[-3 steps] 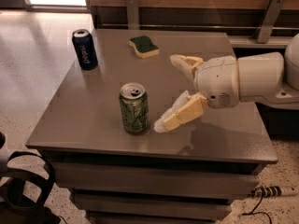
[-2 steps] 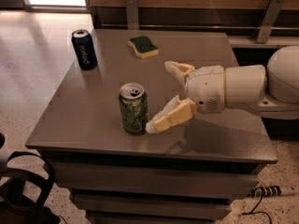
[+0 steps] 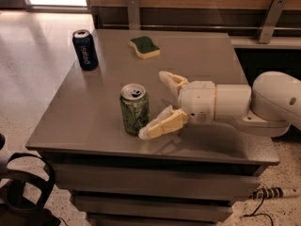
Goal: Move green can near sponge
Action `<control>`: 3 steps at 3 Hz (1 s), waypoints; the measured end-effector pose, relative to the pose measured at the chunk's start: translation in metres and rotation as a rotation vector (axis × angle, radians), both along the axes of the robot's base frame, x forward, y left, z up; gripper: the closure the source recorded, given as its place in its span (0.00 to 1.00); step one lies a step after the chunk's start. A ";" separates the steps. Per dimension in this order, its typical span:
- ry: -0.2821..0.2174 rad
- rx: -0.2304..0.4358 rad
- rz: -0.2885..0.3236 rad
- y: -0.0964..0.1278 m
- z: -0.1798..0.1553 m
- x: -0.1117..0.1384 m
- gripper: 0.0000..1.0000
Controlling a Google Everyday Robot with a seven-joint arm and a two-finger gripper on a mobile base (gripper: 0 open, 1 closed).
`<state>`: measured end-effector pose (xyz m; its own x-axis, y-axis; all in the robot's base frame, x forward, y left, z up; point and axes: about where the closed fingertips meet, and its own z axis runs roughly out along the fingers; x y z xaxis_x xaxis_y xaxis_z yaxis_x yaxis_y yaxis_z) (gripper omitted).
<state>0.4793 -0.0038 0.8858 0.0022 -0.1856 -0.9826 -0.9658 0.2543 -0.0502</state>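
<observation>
The green can [image 3: 134, 109] stands upright near the front middle of the grey table [image 3: 94, 102], with a silver top and pull tab. The sponge [image 3: 145, 47], dark green over yellow, lies flat near the table's far edge, well behind the can. My gripper [image 3: 154, 105] reaches in from the right, low over the table, right beside the can. It is open, with its two cream fingers spread. The near finger [image 3: 162, 125] touches or almost touches the can's lower right side. The far finger [image 3: 170, 80] is behind and to the right of the can.
A dark blue Pepsi can [image 3: 85, 49] stands upright at the table's far left. A wooden wall with metal brackets [image 3: 268, 18] runs behind the table. A power strip [image 3: 273, 192] lies on the floor at right, and dark equipment [image 3: 23, 192] stands at lower left.
My arm has moved left toward the green can, bringing the open fingers from a gap beside it up against its right side. The cans and the sponge have not moved.
</observation>
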 end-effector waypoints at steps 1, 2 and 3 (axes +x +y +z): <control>-0.008 0.068 0.019 0.007 -0.006 -0.001 0.00; -0.011 0.121 0.036 0.014 -0.011 -0.001 0.00; -0.013 0.147 0.051 0.022 -0.012 -0.002 0.18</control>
<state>0.4770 0.0181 0.8735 0.0208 -0.0394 -0.9990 -0.9773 0.2101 -0.0286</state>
